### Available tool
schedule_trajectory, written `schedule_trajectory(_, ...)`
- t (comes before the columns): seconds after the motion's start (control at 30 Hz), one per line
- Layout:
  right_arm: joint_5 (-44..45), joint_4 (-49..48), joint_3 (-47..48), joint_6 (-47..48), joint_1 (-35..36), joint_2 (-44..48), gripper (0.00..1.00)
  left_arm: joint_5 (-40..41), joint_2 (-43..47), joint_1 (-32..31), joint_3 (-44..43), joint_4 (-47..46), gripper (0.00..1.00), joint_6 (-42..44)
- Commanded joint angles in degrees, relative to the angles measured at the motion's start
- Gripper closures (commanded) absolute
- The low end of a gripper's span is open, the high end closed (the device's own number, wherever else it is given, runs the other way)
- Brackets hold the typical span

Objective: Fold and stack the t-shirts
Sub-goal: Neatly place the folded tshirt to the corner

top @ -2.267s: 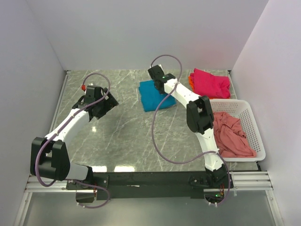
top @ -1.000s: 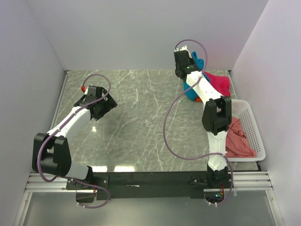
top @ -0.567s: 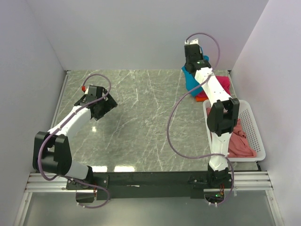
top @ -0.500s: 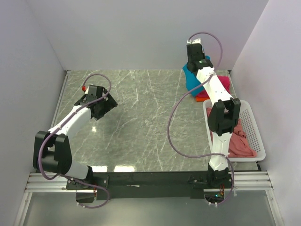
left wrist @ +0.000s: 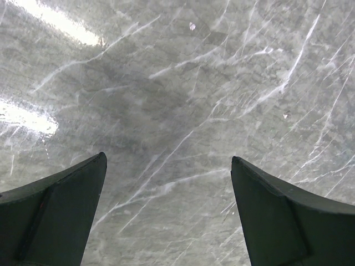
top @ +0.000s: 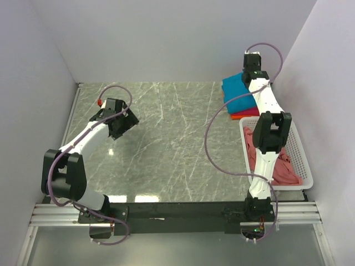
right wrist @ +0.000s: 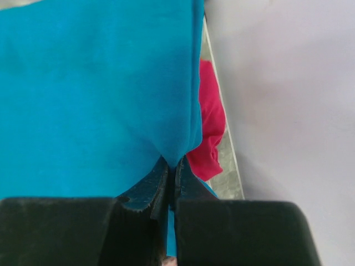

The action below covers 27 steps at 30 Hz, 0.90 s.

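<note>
A folded teal-blue t-shirt [top: 237, 95] lies across the stack at the back right, over a magenta-pink t-shirt [top: 247, 111] and an orange t-shirt [top: 238, 116] whose edges peek out below. My right gripper [top: 249, 75] is shut on the teal shirt's far-right edge. In the right wrist view its fingers [right wrist: 172, 166] pinch a peak of teal cloth [right wrist: 94, 94], with magenta cloth [right wrist: 209, 133] underneath. A dusty salmon-pink t-shirt [top: 280, 166] sits crumpled in the basket. My left gripper [top: 123, 123] hangs open over bare marble [left wrist: 167, 158].
The white lattice basket [top: 304, 166] stands at the right edge, just in front of the stack. The right wall [right wrist: 277, 83] runs close beside the right gripper. The back wall stands right behind the stack.
The right arm has carried the teal shirt from the back middle of the table rightward onto the magenta and orange stack. The left arm has barely moved.
</note>
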<state>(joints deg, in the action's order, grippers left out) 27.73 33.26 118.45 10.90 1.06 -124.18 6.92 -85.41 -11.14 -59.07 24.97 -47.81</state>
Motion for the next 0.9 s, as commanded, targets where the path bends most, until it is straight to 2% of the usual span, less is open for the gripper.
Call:
schedule_trajectory(0.0, -2.14, -2.58, 4.67, -0.44, -2.71, -3.08, 1.0, 1.43, -0.46, -0.2, -3.07, 0.43, 0.01, -0.35)
schedule_trajectory(0.3, 1.28, -4.78, 10.91, -2.46, -7.03, -12.22, 1.0, 1.52, -0.82, -0.29, -4.04, 1.04, 0.01, -0.7)
schedule_trajectory(0.33, 1.71, -4.69, 11.01, -2.98, -7.3, -12.4, 0.92, 1.52, -0.64, -0.29, -4.12, 1.04, 0.01, -0.79)
schedule_trajectory(0.43, 2.07, -5.21, 9.26, -3.86, -7.3, -11.09, 0.49, 1.69, -0.11, -0.29, -4.74, 1.57, 0.01, -1.06)
schedule_trajectory(0.53, 1.45, -5.31, 6.88, -5.35, -7.21, -7.84, 0.23, 2.05, 0.94, -0.64, -5.88, 2.27, 0.01, -1.23)
schedule_trajectory(0.8, 4.35, -1.98, 1.87, -10.71, -3.27, 5.06, 0.19, 3.8, 7.17, -1.17, -8.43, 4.2, 0.01, -1.85)
schedule_trajectory(0.87, 6.02, 2.33, -0.22, -16.59, -2.03, 8.5, 0.19, 4.59, 9.02, -1.34, -8.08, 4.3, 0.01, -2.46)
